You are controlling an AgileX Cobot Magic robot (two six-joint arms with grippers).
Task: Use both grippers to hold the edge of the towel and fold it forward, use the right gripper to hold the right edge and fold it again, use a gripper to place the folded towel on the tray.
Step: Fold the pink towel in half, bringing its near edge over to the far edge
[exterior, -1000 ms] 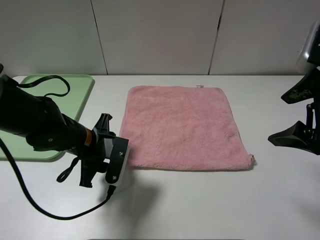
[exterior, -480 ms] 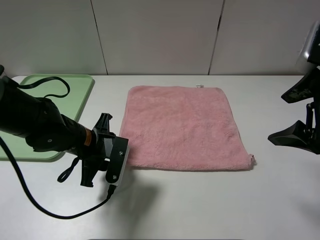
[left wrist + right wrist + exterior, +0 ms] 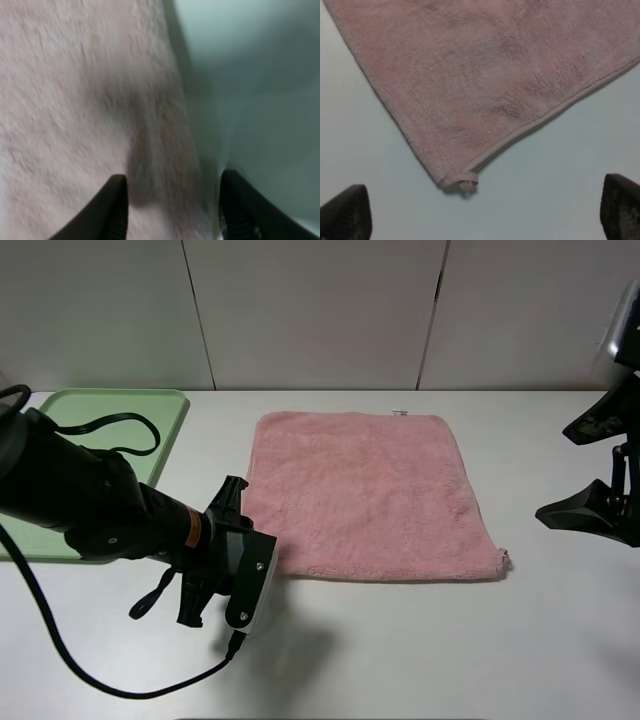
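The pink towel lies flat and spread out on the white table, with a small white tag on its far hem. My left gripper is low at the towel's near left corner. In the left wrist view, which is blurred, the left gripper is open, with the towel's edge running between its black fingertips. My right gripper hangs to the right of the towel, apart from it. The right gripper is wide open above the near right corner. The green tray is at the far left.
The left arm's black cable loops over the table in front of the tray. Bare white tabletop lies in front of the towel. A grey panelled wall stands behind the table.
My left arm has moved right and toward the front, bringing its gripper over the towel's near left corner. The right arm and the towel have not moved.
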